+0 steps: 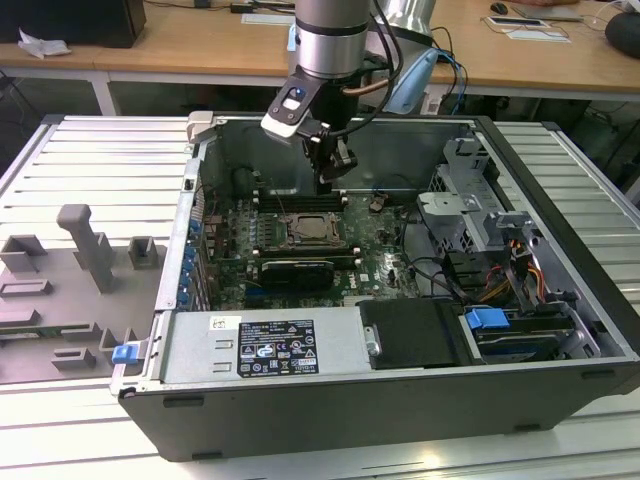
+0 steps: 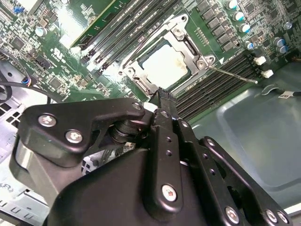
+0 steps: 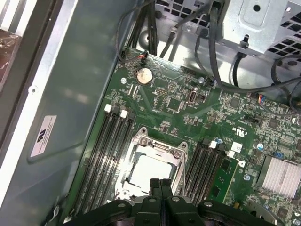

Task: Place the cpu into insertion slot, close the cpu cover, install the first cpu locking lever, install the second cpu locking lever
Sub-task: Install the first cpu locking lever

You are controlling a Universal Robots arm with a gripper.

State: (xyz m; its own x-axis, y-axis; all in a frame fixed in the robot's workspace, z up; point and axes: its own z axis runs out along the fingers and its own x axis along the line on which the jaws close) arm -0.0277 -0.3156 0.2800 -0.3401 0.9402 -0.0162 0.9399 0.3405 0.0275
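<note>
In the open computer case, the cpu (image 2: 164, 63) lies flat in the insertion slot (image 1: 312, 232), its pale top showing through the square opening of the cpu cover (image 2: 186, 40). The cover lies down over the chip in both wrist views, with the cpu (image 3: 148, 172) framed by the cpu cover (image 3: 157, 147). A thin metal locking lever (image 2: 233, 75) sticks out sideways from one corner of the socket, over the memory slots. My gripper (image 1: 325, 185) hangs just above the socket's far edge, fingers pressed together and holding nothing. Its tips (image 2: 161, 94) (image 3: 160, 182) overlap the socket's edge.
Long black memory slots (image 3: 110, 150) flank the socket on both sides. A black card (image 1: 295, 272) lies in front of it, then a silver power supply (image 1: 260, 345). A drive cage (image 1: 470, 210) and cables fill the exterior view's right. Grey fixtures (image 1: 85, 250) stand outside the case.
</note>
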